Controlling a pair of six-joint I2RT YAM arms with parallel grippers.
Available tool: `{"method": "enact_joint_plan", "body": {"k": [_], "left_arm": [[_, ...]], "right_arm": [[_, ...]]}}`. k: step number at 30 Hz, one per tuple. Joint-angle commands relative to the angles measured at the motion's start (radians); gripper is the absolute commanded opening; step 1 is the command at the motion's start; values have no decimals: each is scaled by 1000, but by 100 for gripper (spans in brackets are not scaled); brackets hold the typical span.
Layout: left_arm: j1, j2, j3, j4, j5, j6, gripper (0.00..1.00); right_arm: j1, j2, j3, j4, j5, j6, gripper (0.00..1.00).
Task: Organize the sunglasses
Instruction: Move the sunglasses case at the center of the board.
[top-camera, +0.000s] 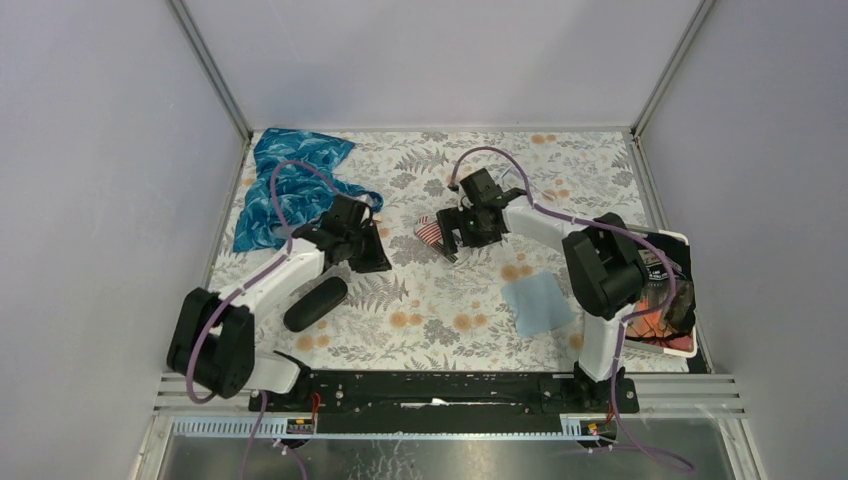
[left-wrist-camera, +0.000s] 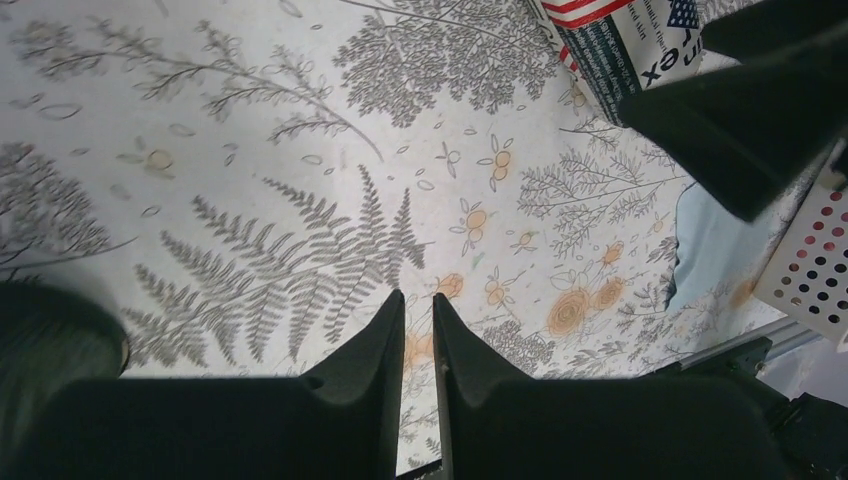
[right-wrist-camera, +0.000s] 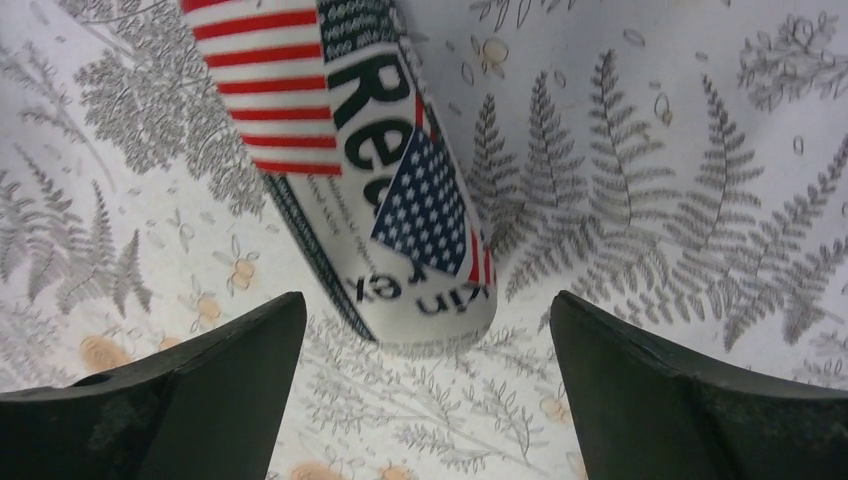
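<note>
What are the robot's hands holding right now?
Nothing. The right gripper is wide open above the flag-printed packet, and the left gripper is nearly shut with nothing between its fingers.

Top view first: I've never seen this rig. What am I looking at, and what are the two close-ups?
From above: a left arm and a right arm bolted at the near edge. The close-ups come from a camera on each wrist. On the flowered tablecloth lie a blue patterned cloth, a black oval case, a pale blue cloth, a flag-printed packet and a white tray. The right end effector stands wide open above the packet; the left end effector is almost closed. Neither holds anything.
</note>
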Motion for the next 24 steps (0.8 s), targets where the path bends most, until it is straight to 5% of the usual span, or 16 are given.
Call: {"method": "enact_joint_plan", "body": {"k": [1, 10, 15, 19, 24], "left_arm": [[21, -86, -41, -87, -60, 14, 21], [42, -178, -41, -194, -155, -13, 21], [74, -193, -29, -270, -215, -7, 22], [106, -186, -11, -330, -289, -11, 26], [175, -186, 2, -356, -340, -29, 29]], "right_arm": [[5, 91, 125, -3, 6, -65, 98], [-1, 316, 393, 9, 103, 41, 73], [-17, 494, 662, -57, 116, 114, 72], [-21, 549, 824, -117, 97, 141, 83], [-21, 427, 748, -105, 110, 150, 99]]}}
